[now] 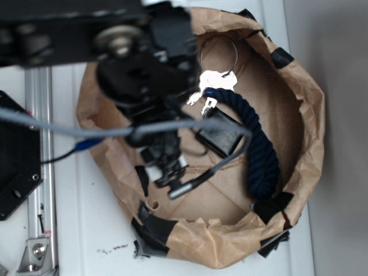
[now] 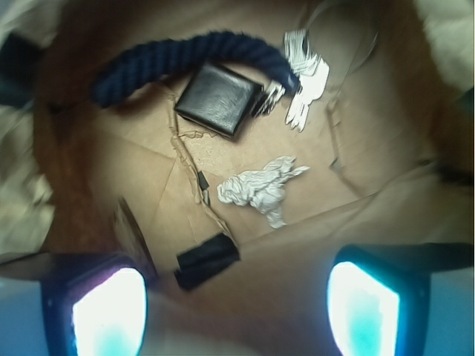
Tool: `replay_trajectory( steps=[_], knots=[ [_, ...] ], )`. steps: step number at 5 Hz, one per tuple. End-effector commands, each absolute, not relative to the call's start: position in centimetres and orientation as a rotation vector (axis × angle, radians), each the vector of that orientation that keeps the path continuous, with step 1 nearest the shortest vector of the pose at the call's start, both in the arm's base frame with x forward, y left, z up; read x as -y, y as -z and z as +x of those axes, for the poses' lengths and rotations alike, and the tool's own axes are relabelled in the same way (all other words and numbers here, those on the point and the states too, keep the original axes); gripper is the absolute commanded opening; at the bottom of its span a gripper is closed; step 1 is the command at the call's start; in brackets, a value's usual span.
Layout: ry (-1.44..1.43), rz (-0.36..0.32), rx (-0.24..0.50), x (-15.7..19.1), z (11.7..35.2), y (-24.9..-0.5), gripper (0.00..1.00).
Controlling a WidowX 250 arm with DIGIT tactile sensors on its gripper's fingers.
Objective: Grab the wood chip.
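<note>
Two views are all I have, and in the exterior one my own arm blocks the left half of the brown paper bag (image 1: 310, 115), hiding the wood chip entirely. From the wrist I see the gripper (image 2: 236, 308) spread wide, its glowing fingertips (image 2: 107, 311) cut off at the bottom edge, nothing between them. Going left to right: a navy rope (image 2: 148, 63), blurred; a black wallet (image 2: 219, 99) touching it; the wood chip (image 2: 260, 189) lying alone mid-floor below the wallet; then the keys (image 2: 304, 78), smeared.
</note>
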State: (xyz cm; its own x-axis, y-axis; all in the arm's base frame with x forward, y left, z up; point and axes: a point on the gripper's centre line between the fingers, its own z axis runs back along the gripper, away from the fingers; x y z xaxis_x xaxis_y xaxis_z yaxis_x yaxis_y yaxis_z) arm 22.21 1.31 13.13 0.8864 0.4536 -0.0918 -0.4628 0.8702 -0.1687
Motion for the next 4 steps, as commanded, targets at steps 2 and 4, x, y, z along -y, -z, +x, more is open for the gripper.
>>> replay_trajectory(
  steps=[2, 4],
  knots=[
    [-0.505, -0.201, 0.008, -2.2, 22.8, -14.2, 1.00],
    [-0.475, -0.191, -0.188, 1.2, 24.9, -8.2, 1.00]
  ],
)
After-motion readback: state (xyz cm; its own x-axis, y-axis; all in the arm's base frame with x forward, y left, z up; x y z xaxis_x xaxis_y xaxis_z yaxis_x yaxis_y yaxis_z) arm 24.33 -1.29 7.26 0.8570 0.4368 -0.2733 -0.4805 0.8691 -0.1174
